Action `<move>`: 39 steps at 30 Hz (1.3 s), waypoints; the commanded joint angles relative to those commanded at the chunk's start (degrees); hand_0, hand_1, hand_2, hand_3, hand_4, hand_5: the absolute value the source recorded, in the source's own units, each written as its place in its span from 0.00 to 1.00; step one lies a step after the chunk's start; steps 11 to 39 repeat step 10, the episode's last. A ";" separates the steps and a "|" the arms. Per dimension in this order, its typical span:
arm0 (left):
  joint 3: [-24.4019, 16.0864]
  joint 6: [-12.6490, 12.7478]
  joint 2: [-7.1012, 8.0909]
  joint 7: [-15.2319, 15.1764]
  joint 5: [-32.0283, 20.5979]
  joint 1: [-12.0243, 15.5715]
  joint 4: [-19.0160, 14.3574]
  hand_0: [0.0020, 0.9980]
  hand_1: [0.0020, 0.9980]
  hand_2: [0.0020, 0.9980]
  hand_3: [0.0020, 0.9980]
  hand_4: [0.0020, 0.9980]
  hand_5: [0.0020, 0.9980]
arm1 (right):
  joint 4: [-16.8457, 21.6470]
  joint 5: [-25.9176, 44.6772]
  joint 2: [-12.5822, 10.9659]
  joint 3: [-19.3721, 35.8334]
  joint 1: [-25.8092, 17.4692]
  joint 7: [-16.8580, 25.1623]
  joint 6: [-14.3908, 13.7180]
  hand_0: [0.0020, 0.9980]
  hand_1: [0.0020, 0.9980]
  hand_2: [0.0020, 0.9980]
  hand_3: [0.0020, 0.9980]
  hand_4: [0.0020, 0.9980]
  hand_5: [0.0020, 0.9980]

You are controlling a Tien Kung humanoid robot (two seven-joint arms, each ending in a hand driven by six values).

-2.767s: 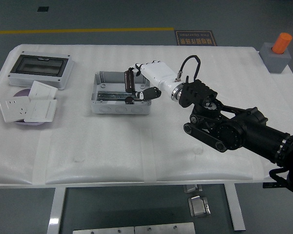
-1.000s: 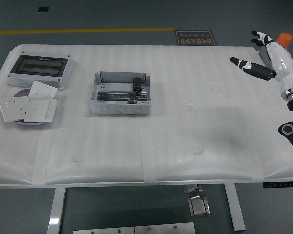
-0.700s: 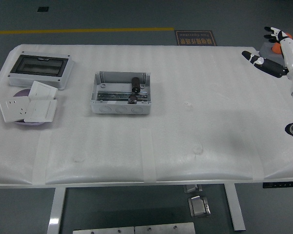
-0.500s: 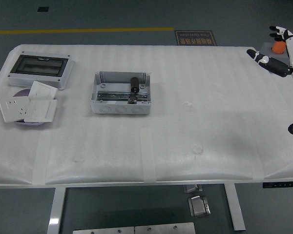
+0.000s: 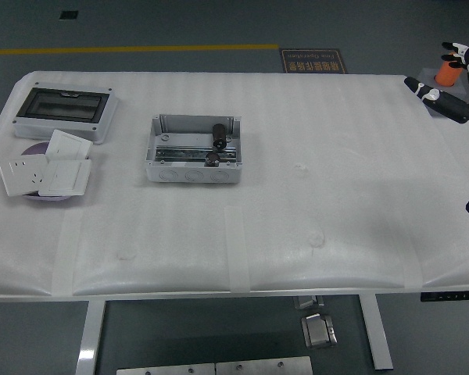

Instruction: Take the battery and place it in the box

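From the head view I see the battery [image 5: 217, 134] lying inside the grey box [image 5: 192, 149] on the desk [image 5: 297, 219], toward the box's right end. My right hand [image 5: 456, 82] hangs at the far right edge, fingers spread wide, holding nothing.

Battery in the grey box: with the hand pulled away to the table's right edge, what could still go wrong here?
The battery lies at the right end of the box, seemingly across internal fittings rather than flat, so it might roll if the box is bumped. The right hand, fingers spread, is close to the orange cylinder in the grey block and could brush it.
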 joint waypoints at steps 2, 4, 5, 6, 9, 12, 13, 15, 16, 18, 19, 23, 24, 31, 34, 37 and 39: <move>-0.05 -0.02 0.01 0.11 0.08 0.00 0.00 0.60 0.62 0.48 0.62 0.59 0.48 | -0.02 -0.11 -0.04 0.14 -0.01 -0.01 0.02 0.89 0.77 0.77 0.86 0.99 0.69; -0.20 -0.08 0.03 0.36 0.30 0.02 0.01 0.60 0.62 0.48 0.62 0.59 0.48 | -0.06 -0.19 -0.05 0.41 -0.09 -0.02 0.05 0.89 0.77 0.77 0.86 0.99 0.69; -0.25 -0.11 0.04 0.49 0.39 0.04 0.02 0.60 0.62 0.48 0.62 0.59 0.48 | -0.09 -0.20 -0.04 0.56 -0.14 -0.01 0.05 0.89 0.77 0.77 0.86 0.99 0.69; -0.31 -0.14 0.06 0.63 0.49 0.05 0.03 0.60 0.62 0.48 0.62 0.59 0.48 | -0.13 -0.20 -0.02 0.73 -0.20 -0.01 0.05 0.89 0.77 0.77 0.86 0.99 0.69; -0.58 -0.25 -0.01 1.09 0.75 0.03 0.08 0.60 0.62 0.48 0.62 0.59 0.48 | -0.18 -0.19 0.02 1.09 -0.18 -0.03 0.10 0.89 0.77 0.77 0.86 0.98 0.69; -0.60 -0.30 -0.06 1.21 0.80 0.01 0.08 0.60 0.62 0.48 0.62 0.59 0.48 | -0.17 -0.18 0.02 1.11 -0.08 -0.04 0.11 0.89 0.77 0.77 0.86 0.98 0.69; -0.60 -0.30 -0.06 1.21 0.80 0.01 0.08 0.60 0.62 0.48 0.62 0.59 0.48 | -0.17 -0.18 0.02 1.11 -0.08 -0.04 0.11 0.89 0.77 0.77 0.86 0.98 0.69; -0.60 -0.30 -0.06 1.21 0.80 0.01 0.08 0.60 0.62 0.48 0.62 0.59 0.48 | -0.17 -0.18 0.02 1.11 -0.08 -0.04 0.11 0.89 0.77 0.77 0.86 0.98 0.69; -0.60 -0.30 -0.06 1.21 0.80 0.01 0.08 0.60 0.62 0.48 0.62 0.59 0.48 | -0.17 -0.18 0.02 1.11 -0.08 -0.04 0.11 0.89 0.77 0.77 0.86 0.98 0.69; -0.60 -0.30 -0.06 1.21 0.80 0.01 0.08 0.60 0.62 0.48 0.62 0.59 0.48 | -0.17 -0.18 0.02 1.11 -0.08 -0.04 0.11 0.89 0.77 0.77 0.86 0.98 0.69; -0.60 -0.30 -0.06 1.21 0.80 0.01 0.08 0.60 0.62 0.48 0.62 0.59 0.48 | -0.17 -0.18 0.02 1.11 -0.08 -0.04 0.11 0.89 0.77 0.77 0.86 0.98 0.69; -0.60 -0.30 -0.06 1.21 0.80 0.01 0.08 0.60 0.62 0.48 0.62 0.59 0.48 | -0.17 -0.18 0.02 1.11 -0.08 -0.04 0.11 0.89 0.77 0.77 0.86 0.98 0.69; -0.60 -0.30 -0.06 1.21 0.80 0.01 0.08 0.60 0.62 0.48 0.62 0.59 0.48 | -0.17 -0.18 0.02 1.11 -0.08 -0.04 0.11 0.89 0.77 0.77 0.86 0.98 0.69; -0.60 -0.30 -0.06 1.21 0.80 0.01 0.08 0.60 0.62 0.48 0.62 0.59 0.48 | -0.17 -0.18 0.02 1.11 -0.08 -0.04 0.11 0.89 0.77 0.77 0.86 0.98 0.69; -0.60 -0.30 -0.06 1.21 0.80 0.01 0.08 0.60 0.62 0.48 0.62 0.59 0.48 | -0.17 -0.18 0.02 1.11 -0.08 -0.04 0.11 0.89 0.77 0.77 0.86 0.98 0.69; -0.60 -0.30 -0.06 1.21 0.80 0.01 0.08 0.60 0.62 0.48 0.62 0.59 0.48 | -0.17 -0.18 0.02 1.11 -0.08 -0.04 0.11 0.89 0.77 0.77 0.86 0.98 0.69; -0.60 -0.30 -0.06 1.21 0.80 0.01 0.08 0.60 0.62 0.48 0.62 0.59 0.48 | -0.17 -0.18 0.02 1.11 -0.08 -0.04 0.11 0.89 0.77 0.77 0.86 0.98 0.69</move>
